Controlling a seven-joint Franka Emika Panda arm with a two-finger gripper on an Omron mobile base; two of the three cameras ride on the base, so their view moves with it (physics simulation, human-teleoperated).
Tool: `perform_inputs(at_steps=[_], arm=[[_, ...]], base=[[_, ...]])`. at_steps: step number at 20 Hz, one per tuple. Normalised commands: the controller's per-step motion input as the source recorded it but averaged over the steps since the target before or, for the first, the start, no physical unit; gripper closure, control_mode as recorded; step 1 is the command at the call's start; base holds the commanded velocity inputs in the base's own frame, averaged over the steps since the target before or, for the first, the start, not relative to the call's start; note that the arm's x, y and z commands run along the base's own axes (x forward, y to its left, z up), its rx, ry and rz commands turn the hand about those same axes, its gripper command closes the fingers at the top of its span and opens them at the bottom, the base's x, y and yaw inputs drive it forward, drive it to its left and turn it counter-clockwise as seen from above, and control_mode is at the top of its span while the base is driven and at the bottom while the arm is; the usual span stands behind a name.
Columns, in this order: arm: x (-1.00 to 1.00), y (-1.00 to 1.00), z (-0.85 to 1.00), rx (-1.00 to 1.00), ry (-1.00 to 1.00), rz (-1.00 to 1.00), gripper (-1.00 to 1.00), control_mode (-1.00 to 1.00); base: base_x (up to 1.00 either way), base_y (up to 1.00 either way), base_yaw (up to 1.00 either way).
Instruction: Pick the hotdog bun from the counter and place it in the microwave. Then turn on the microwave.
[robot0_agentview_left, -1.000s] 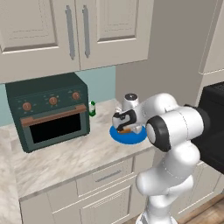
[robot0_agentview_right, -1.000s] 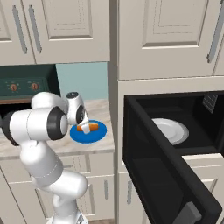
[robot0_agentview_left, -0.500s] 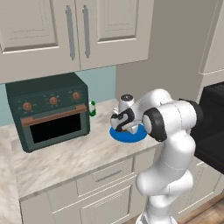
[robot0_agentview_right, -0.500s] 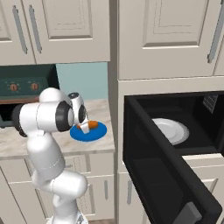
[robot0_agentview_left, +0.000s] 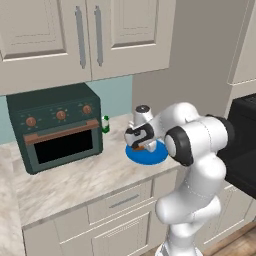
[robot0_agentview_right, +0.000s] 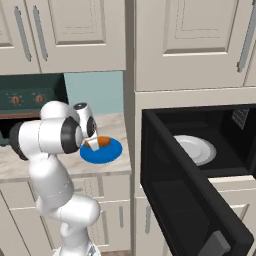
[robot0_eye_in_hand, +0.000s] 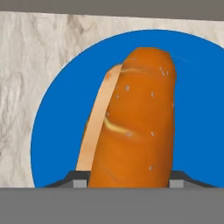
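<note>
End effector (robot0_eye_in_hand: 127, 179) astride hotdog bun (robot0_eye_in_hand: 135, 122), seemingly touching

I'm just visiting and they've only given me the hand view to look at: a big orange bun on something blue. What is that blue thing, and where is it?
Observer: It is a round blue plate lying on the counter, with the hotdog bun on it.
Operator: Is anything else on that counter?
Observer: Yes, a dark green box-shaped oven stands to the plate's left, seen from the left base view.
Operator: And where is the bun meant to go?
Observer: Into the black microwave to the right of the counter; its door hangs open and a white plate lies inside.
Operator: Is the hand on the bun?
Observer: The gripper is down at the bun, over the plate.
</note>
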Motion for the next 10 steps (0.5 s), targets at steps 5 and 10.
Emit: perform_inputs(at_steps=[5, 10], arm=[[-0.82, -0.13, 0.36, 0.03, -0.11, 0.0, 1.0, -1.0], [-0.63, -0.15, 0.97, 0.09, -0.04, 0.0, 1.0, -1.0]], base=[[0.0, 0.0, 0.0], [0.0, 0.0, 0.0]])
